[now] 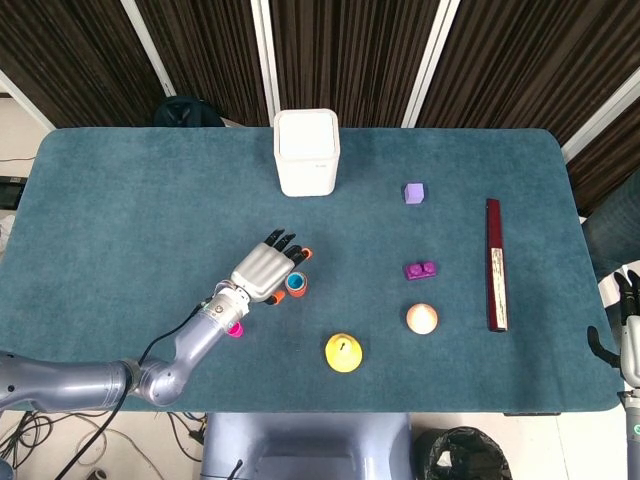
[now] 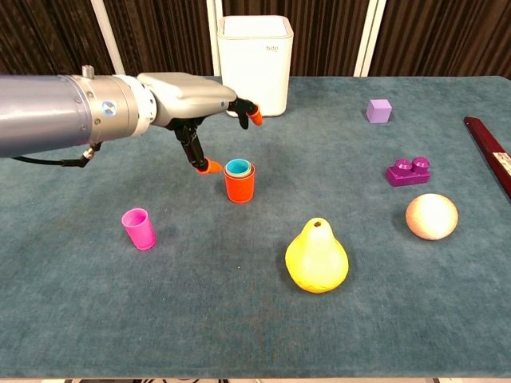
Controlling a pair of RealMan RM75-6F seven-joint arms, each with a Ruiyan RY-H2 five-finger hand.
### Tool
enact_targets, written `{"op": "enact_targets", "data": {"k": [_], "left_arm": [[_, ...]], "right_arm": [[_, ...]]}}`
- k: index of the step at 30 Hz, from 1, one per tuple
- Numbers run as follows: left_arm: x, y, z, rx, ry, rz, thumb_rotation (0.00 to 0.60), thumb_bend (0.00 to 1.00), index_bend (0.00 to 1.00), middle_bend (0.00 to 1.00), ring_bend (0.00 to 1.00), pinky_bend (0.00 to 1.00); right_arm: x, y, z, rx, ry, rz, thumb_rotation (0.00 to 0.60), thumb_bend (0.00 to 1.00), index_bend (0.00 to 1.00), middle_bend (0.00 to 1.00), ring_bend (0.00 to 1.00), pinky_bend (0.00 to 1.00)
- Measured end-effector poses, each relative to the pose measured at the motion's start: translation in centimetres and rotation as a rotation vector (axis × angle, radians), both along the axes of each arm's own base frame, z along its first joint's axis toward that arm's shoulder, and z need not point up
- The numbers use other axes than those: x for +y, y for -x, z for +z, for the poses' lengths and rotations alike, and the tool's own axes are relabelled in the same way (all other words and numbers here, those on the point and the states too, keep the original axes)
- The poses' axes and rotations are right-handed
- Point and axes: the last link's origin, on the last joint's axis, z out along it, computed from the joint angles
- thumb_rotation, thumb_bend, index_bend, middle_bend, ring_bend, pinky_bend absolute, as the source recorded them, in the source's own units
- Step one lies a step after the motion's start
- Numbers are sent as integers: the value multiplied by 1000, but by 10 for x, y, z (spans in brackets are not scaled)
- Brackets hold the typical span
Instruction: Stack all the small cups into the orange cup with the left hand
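Scene: A teleoperated two-armed robot works at a blue-covered table (image 2: pixel 96 319), mid-way through a cup-stacking job.
Left hand: The left hand (image 2: pixel 209 112) hovers just above and beside the orange cup (image 2: pixel 239 185), fingers spread and holding nothing.
Stack: The blue cup (image 2: pixel 237 167) sits nested inside the orange cup, its rim showing at the top; a thin green rim seems to ring it, though the view is too small to be sure.
Remaining cup: The pink cup (image 2: pixel 138 228) stands upright and alone, well to the left of the stack and nearer the robot.
Right hand: The right hand (image 1: pixel 627 325) shows only as a sliver at the table's edge; its finger state cannot be told.
Step in hand: Judged from the layout, the hand should lift clear of the stack without clipping it, then cross to the pink cup.
Doing it well: Rise first, move sideways second; pinch the pink cup by its rim and keep it upright.
Bystanders: The yellow pear (image 2: pixel 316 257) lies near the stack.
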Motion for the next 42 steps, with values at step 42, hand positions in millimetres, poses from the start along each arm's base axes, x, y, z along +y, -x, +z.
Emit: {"op": "enact_targets", "data": {"k": [42], "left_arm": [[-86, 126, 89, -10, 143, 129, 600, 225, 292, 176, 0, 0]], "right_arm": [[1, -3, 0, -2, 5, 4, 600, 430, 59, 0, 64, 0]]}}
